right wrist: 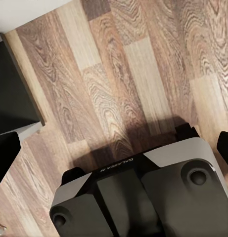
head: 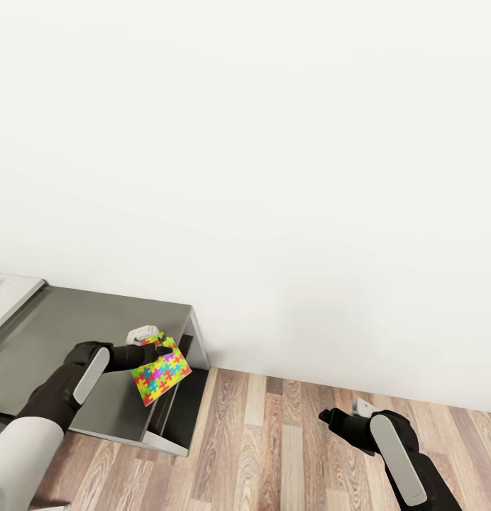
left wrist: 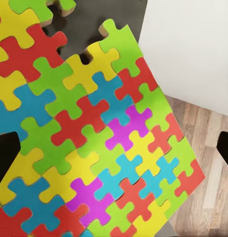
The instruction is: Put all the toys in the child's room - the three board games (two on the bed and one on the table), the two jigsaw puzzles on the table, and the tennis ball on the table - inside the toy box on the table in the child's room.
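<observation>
Left end effector (head: pixel 159 349): it is open above the flat, bright jigsaw puzzle sheet made of red, yellow, blue, green and pink pieces (head: pixel 161 372), not gripping it
Puzzle: it lies just below the left end effector, at the end of the grey metal tabletop (head: pixel 68 333); in the left wrist view the puzzle (left wrist: pixel 89 133) is very close, with a few pieces missing along one edge
Why grip an edge: a thin sheet is hard to scoop up flat, so I think gripping an edge would make it easy to carry and to slip into a box
Where the puzzle is: on the end of the tabletop, near the wooden plank floor (head: pixel 274 426) and the plain white wall (head: pixel 274 177)
Small white and grey thing (head: pixel 143 332): it is part of the left end effector
Right end effector (head: pixel 327 417): it hangs low over the floor, well apart from the tabletop; I cannot tell if it is wide or narrow, and nothing is seen in it
Robot base (right wrist: pixel 143 197): the grey and black part under the right end effector, sitting on the floor
Step now: reaching for one puzzle, I think
Toy box: where it stands cannot be told from here, so the puzzle is not put away yet
</observation>
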Tool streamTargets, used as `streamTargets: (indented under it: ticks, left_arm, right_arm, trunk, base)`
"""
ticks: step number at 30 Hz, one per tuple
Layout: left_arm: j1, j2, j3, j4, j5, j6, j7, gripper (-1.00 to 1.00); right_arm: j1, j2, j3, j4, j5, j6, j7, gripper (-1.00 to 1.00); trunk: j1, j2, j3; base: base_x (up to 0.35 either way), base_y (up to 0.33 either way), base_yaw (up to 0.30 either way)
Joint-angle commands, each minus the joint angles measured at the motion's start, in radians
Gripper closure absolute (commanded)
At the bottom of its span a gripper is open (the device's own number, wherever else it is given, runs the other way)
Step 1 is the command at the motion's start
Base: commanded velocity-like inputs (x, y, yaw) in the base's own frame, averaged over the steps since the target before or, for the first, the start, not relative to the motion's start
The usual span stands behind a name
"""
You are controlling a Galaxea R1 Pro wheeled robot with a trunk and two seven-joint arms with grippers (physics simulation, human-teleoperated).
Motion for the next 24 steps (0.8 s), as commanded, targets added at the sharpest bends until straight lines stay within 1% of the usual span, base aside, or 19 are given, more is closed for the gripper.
streamTargets:
  ticks: [1, 5, 7, 9, 11, 13, 21, 24]
  left_arm:
    - [0.0, 0.001, -0.001, 0.015, -0.006, 0.003, -0.003, -1.0]
    - [0.0, 0.003, 0.003, 0.014, -0.004, 0.003, -0.007, -1.0]
    - [0.0, 0.004, 0.005, 0.012, -0.004, 0.003, -0.029, -1.0]
    - [0.0, 0.006, 0.006, 0.01, -0.006, 0.003, -0.071, -1.0]
    - [0.0, 0.021, 0.006, 0.009, -0.007, 0.002, -0.112, -1.0]
    - [0.0, 0.04, 0.007, 0.009, -0.007, 0.001, -0.137, -1.0]
    - [0.0, 0.087, 0.008, 0.008, -0.002, 0.0, -0.163, -1.0]
    - [0.0, 0.096, 0.014, 0.008, -0.001, 0.0, -0.189, -1.0]
  right_arm:
    - [-0.001, 0.0, 0.0, -0.001, -0.011, 0.002, -0.01, -1.0]
    - [0.0, 0.0, 0.0, -0.001, -0.011, 0.002, -0.01, -1.0]
    - [-0.001, 0.0, 0.0, -0.001, -0.01, 0.002, -0.01, -1.0]
    - [-0.001, 0.0, 0.0, -0.001, -0.011, 0.002, -0.01, -1.0]
    - [-0.001, 0.0, 0.0, -0.001, -0.01, 0.002, -0.01, -1.0]
    - [-0.001, 0.0, 0.0, -0.001, -0.011, 0.002, -0.01, -1.0]
    - [-0.001, 0.0, 0.0, -0.001, -0.01, 0.002, -0.01, -1.0]
    - [-0.001, 0.0, 0.0, -0.001, -0.011, 0.002, -0.01, -1.0]
  trunk:
    - [0.001, -0.001, -0.002]
    - [0.001, -0.001, -0.002]
    - [0.001, -0.001, -0.002]
    - [0.001, -0.001, -0.002]
    - [0.001, -0.001, -0.002]
    - [0.001, -0.001, -0.002]
    - [0.001, -0.001, -0.002]
    - [0.001, -0.001, -0.002]
  base:
    - [0.0, -0.002, 0.0]
    - [0.0, 0.0, 0.0]
    - [0.0, 0.0, 0.0]
    - [0.0, 0.0, 0.0]
    - [0.0, 0.0, 0.0]
    - [0.0, 0.0, 0.0]
    - [0.0, 0.0, 0.0]
    - [0.0, 0.0, 0.0]
